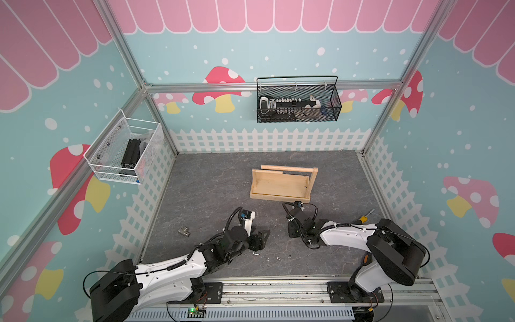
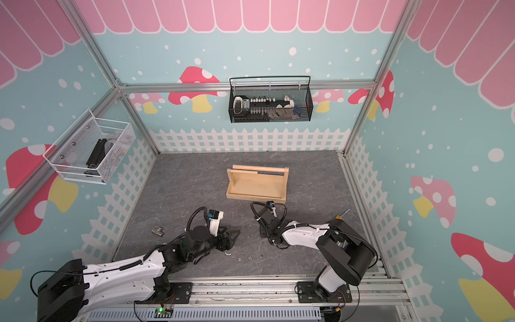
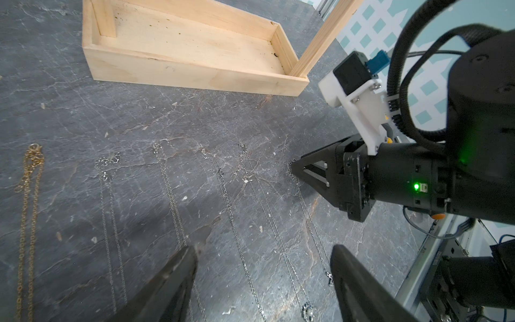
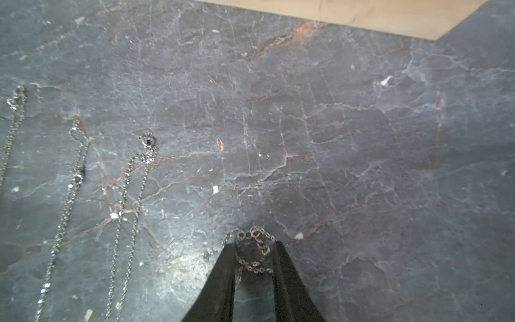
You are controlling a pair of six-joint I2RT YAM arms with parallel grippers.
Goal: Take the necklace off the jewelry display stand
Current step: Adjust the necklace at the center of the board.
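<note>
The jewelry display stand (image 1: 281,184) sits ahead of both tools, and in both top views its dowel rail (image 1: 288,168) is bare: nothing hangs from it, and its base holds nothing either. The necklace (image 4: 252,232) in hand is off the stand and lies flat on the tabletop (image 1: 209,189). Its clasp end sits right at the tips of the right tool (image 4: 255,248), and the chain trails back beneath that tool.

The right tool's jaws are parted only a little, with the chain's end links loose in the gap (no firm pinch shows). The left tool (image 3: 263,251) is spread wide and holds nothing, hovering low over the chains. Beside the right tool, toward the left one, several more silver chains (image 3: 170,189) and a gold chain (image 3: 28,195) lie in a neat row.

I judge the removal itself finished. What seems left is for the right tool to back clear of the chain without snagging a link.
</note>
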